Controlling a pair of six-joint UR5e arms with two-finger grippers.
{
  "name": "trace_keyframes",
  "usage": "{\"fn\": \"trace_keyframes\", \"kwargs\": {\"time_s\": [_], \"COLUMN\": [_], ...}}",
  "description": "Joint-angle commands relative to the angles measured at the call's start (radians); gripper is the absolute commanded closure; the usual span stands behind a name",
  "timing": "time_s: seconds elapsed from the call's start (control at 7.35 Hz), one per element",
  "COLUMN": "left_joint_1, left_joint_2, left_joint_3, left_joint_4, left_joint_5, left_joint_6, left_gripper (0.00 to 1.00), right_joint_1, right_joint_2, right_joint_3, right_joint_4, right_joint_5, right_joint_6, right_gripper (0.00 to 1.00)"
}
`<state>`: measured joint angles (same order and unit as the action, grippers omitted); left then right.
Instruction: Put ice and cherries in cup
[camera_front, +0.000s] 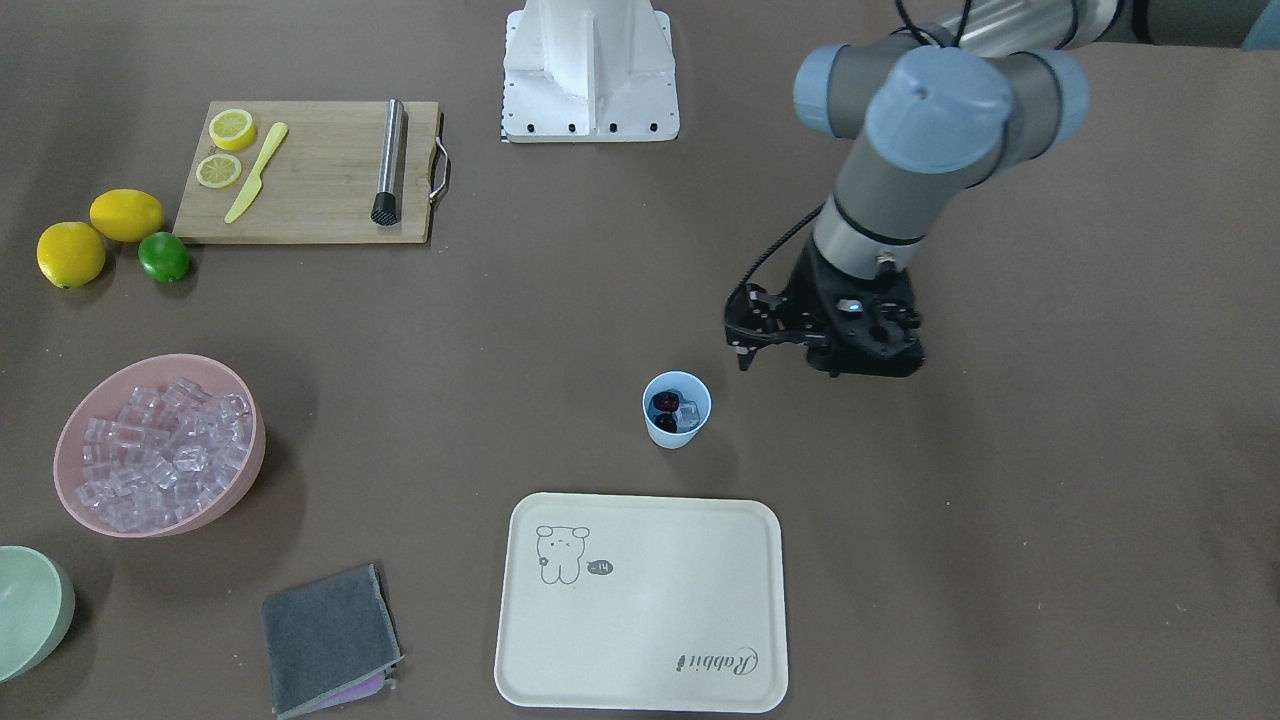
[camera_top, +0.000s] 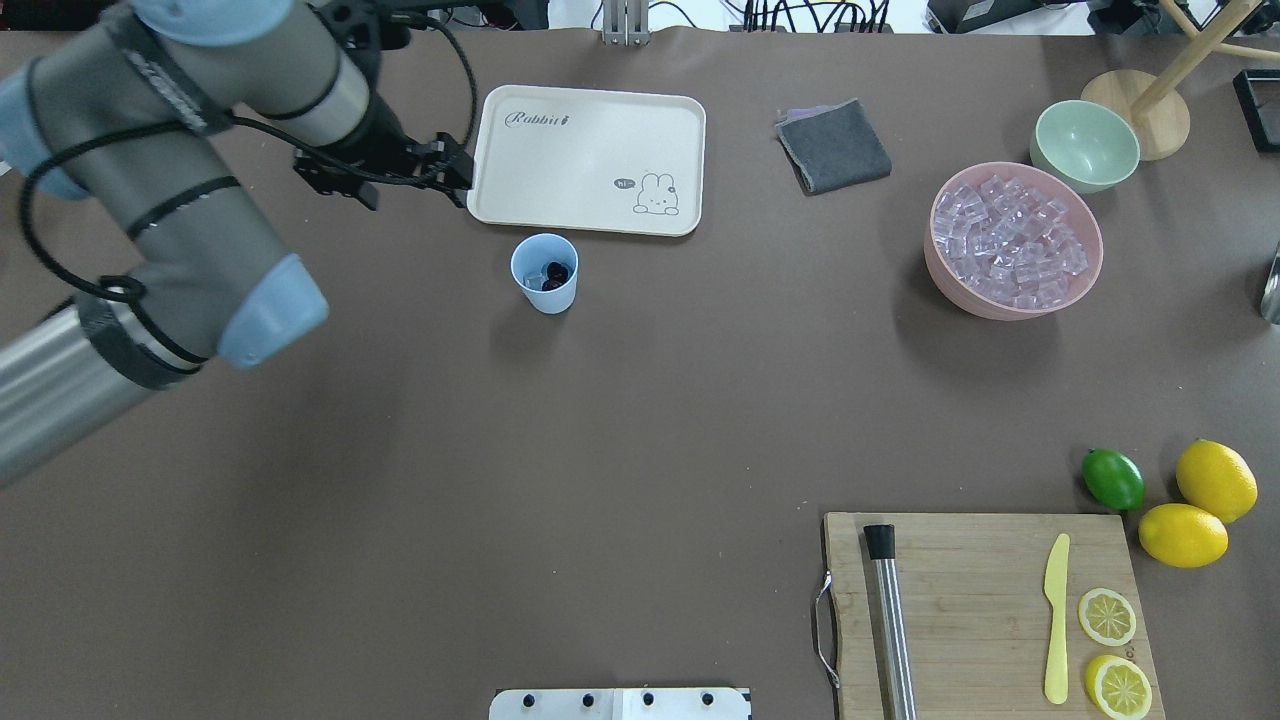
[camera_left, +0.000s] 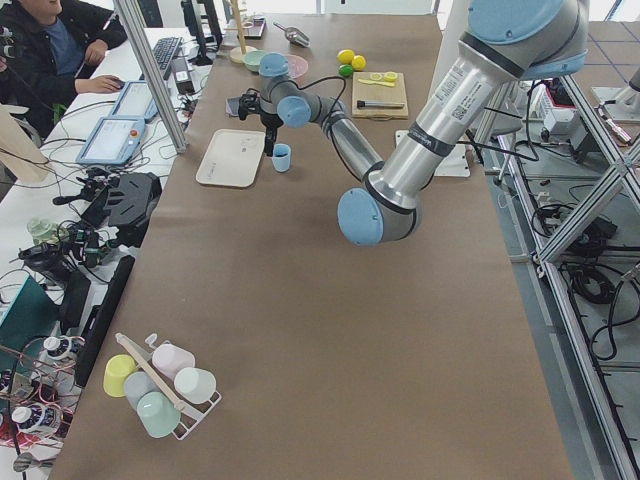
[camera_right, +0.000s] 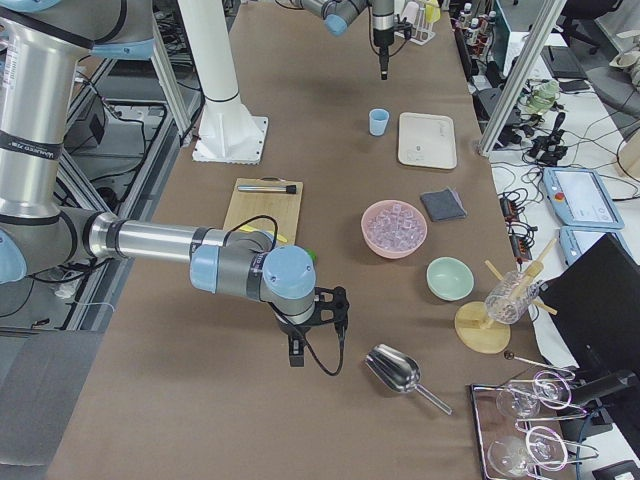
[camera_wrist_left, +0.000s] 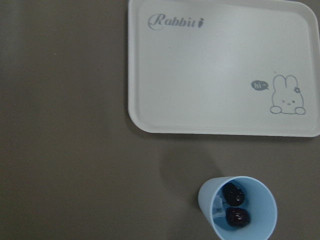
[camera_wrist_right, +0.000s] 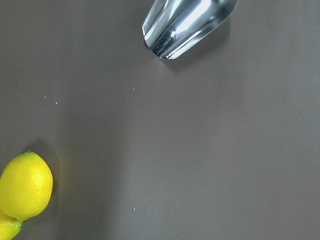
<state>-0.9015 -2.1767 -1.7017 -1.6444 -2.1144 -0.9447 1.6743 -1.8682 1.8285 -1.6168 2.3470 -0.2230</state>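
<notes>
The light-blue cup (camera_front: 676, 432) stands upright mid-table, just before the cream tray (camera_front: 640, 600). In it lie the two dark cherries (camera_front: 664, 403) and a clear ice cube (camera_front: 689, 411). The cup (camera_wrist_left: 207, 200) and the cherries (camera_wrist_left: 234, 194) also show in the left wrist view. My left gripper (camera_front: 745, 345) hangs above the table beside the cup, apart from it, jaws spread and empty. Many ice cubes (camera_top: 1010, 245) fill the pink bowl (camera_top: 985, 305). My right gripper (camera_right: 312, 330) shows only in the exterior right view, and it is open.
A metal scoop (camera_right: 395, 372) lies near the right gripper. A pale green bowl (camera_top: 1085, 145) and a grey cloth (camera_top: 833, 145) lie beyond the pink bowl. A cutting board (camera_top: 980, 600) holds a muddler, a yellow knife and lemon slices. Two lemons (camera_top: 1215, 480) and a lime (camera_top: 1112, 478) lie beside it.
</notes>
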Motion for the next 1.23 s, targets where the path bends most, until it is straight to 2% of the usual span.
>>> {"fn": "trace_keyframes", "kwargs": {"time_s": [0.0, 0.27, 0.41, 0.54, 0.68, 0.82, 1.09], "left_joint_1": [-0.175, -0.398, -0.487, -0.543, -0.607, -0.654, -0.656], "left_joint_2": [0.215, 0.392, 0.478, 0.599, 0.671, 0.699, 0.702], "left_joint_3": [-0.1, -0.093, -0.099, -0.102, -0.104, -0.124, -0.139], "left_joint_4": [0.02, 0.014, 0.014, -0.004, -0.012, -0.015, -0.043], "left_joint_5": [-0.081, -0.256, -0.297, -0.299, -0.299, -0.299, -0.297], "left_joint_6": [0.221, 0.563, 0.712, 0.86, 0.971, 0.984, 0.983], "left_gripper": [0.02, 0.02, 0.02, 0.02, 0.02, 0.02, 0.02], "right_joint_1": [-0.001, -0.001, -0.001, -0.001, -0.001, -0.001, 0.01], "right_joint_2": [0.001, 0.007, 0.014, 0.012, 0.012, 0.014, 0.001], "right_joint_3": [0.003, 0.008, 0.008, 0.008, 0.008, 0.002, 0.011], "right_joint_4": [0.0, -0.001, 0.0, 0.0, -0.001, 0.0, 0.0], "right_joint_5": [0.0, 0.003, 0.005, 0.005, 0.008, 0.006, 0.009], "right_joint_6": [0.001, 0.004, 0.011, 0.013, 0.013, 0.016, 0.013], "right_gripper": [0.01, 0.01, 0.01, 0.01, 0.01, 0.01, 0.01]}}
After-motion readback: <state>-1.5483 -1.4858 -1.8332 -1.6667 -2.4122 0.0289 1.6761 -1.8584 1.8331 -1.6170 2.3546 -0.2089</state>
